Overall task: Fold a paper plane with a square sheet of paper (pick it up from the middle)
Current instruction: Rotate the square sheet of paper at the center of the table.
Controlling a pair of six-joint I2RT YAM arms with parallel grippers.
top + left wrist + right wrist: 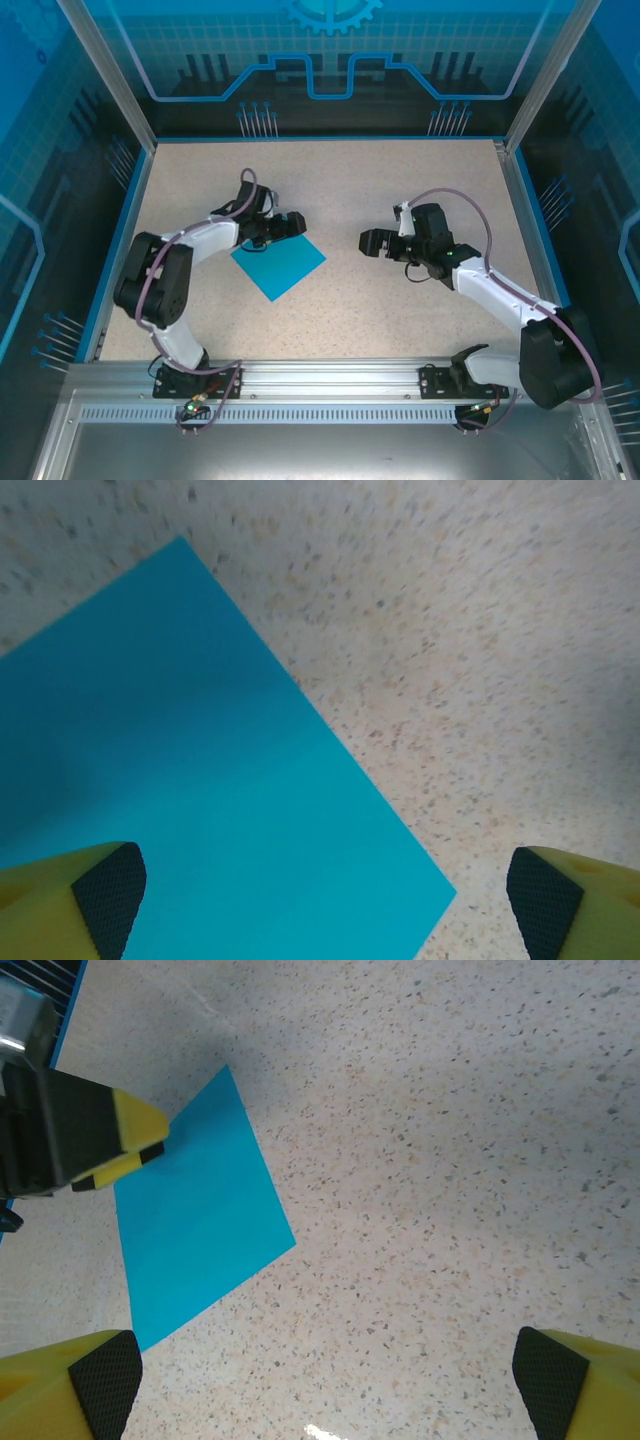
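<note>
Left gripper: the left gripper [327,895], two yellow fingers with black textured pads [108,900], has its jaws spread wide and grasps nothing.
Right gripper: the right gripper [328,1380], of the same yellow-and-black build, is also fully released and empty.
Task thing: the thin bright cyan-blue square sheet of paper [279,265] lies flat on the speckled beige tabletop [420,180]. It is turned like a diamond, with no crease visible.
Sheet relative to left gripper: it lies directly below and ahead of the fingers. One pad hangs over the blue surface, the other over bare tabletop past the sheet's edge. One corner of the sheet points into the gap between them.
Contact, left: neither pad touches the paper.
Sheet relative to right gripper: it is ahead and off to one side, well apart, with bare tabletop under both pads.
Grippers relative to each other: in the top view they point toward one another across a stretch of bare tabletop. In the right wrist view, a yellow fingertip of the left gripper sits at the sheet's far edge.
</note>
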